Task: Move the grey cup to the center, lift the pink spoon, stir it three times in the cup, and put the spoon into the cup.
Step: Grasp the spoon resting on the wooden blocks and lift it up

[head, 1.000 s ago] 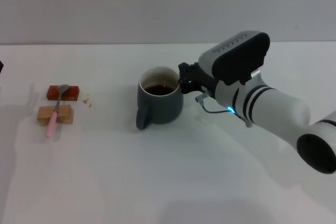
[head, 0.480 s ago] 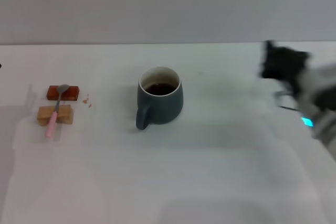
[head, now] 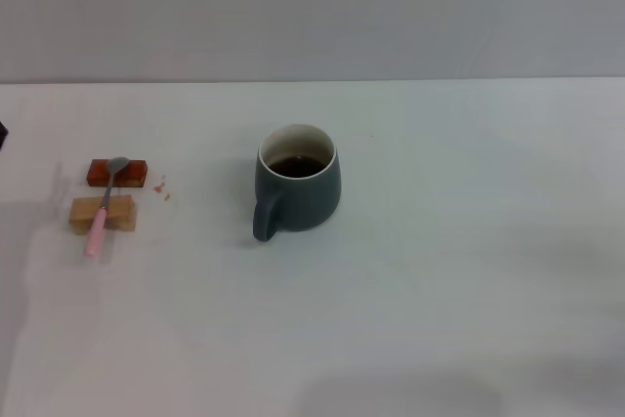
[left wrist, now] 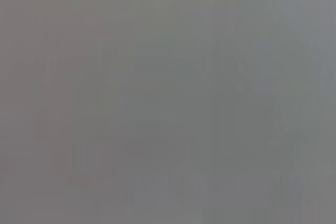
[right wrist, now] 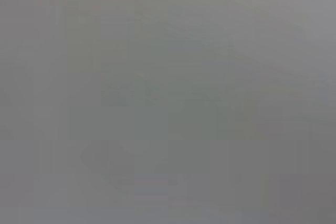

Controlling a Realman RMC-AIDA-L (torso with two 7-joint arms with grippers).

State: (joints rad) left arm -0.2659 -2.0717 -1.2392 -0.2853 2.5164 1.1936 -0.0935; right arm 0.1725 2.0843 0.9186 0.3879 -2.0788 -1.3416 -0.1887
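Observation:
The grey cup stands upright near the middle of the white table in the head view, its handle turned toward the near left and dark liquid inside. At the far left the pink spoon lies across two small blocks, its metal bowl on the far block and its pink handle pointing toward the near edge. Neither gripper shows in the head view. Both wrist views give only plain grey with no object in them.
A reddish-brown block and a tan block carry the spoon at the left. A few small reddish crumbs lie beside them. A dark sliver shows at the left edge. The white table meets a grey wall behind.
The right arm, whose gripper was at the cup's right side one second ago, has pulled away to the right and left the view. The cup stays in place.

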